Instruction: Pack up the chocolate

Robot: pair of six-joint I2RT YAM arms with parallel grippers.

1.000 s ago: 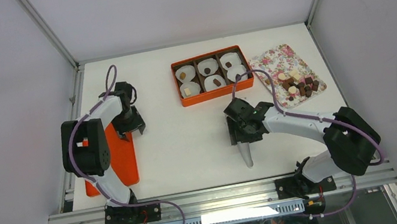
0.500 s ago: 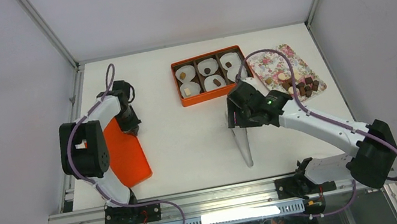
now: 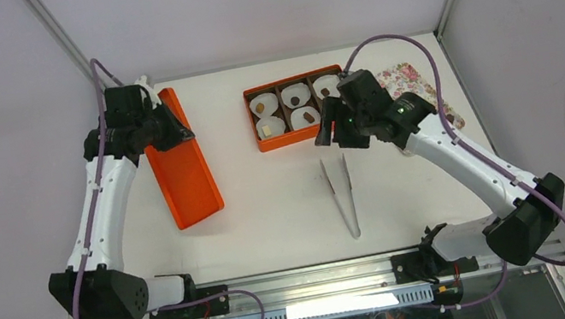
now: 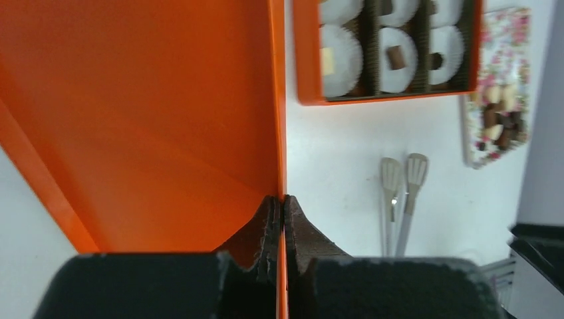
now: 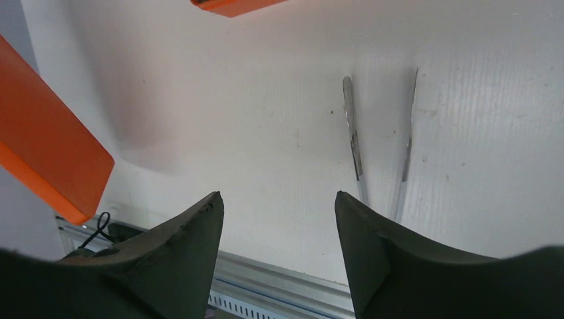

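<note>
Several chocolate pieces (image 4: 495,119) lie heaped on the floral tray (image 4: 505,40); in the top view my right arm hides that heap. More chocolate pieces (image 3: 295,101) sit singly in white paper cups inside the orange box (image 3: 305,135). My left gripper (image 3: 169,135) is shut on one long wall of the orange lid (image 3: 186,175), its fingertips (image 4: 296,216) pinching the thin rim. My right gripper (image 3: 333,132) hovers open at the box's near right corner with nothing between its fingers (image 5: 199,226).
Metal tongs (image 3: 343,197) lie on the table in front of the box, also in the right wrist view as tongs (image 5: 379,133). The lid (image 5: 46,153) shows at that view's left. Enclosure walls and posts close off the table's sides and back.
My left gripper shut on the lid's wall and carried it from the near left to the far left, swinging it round. My right arm left the tongs and moved back toward the box.
</note>
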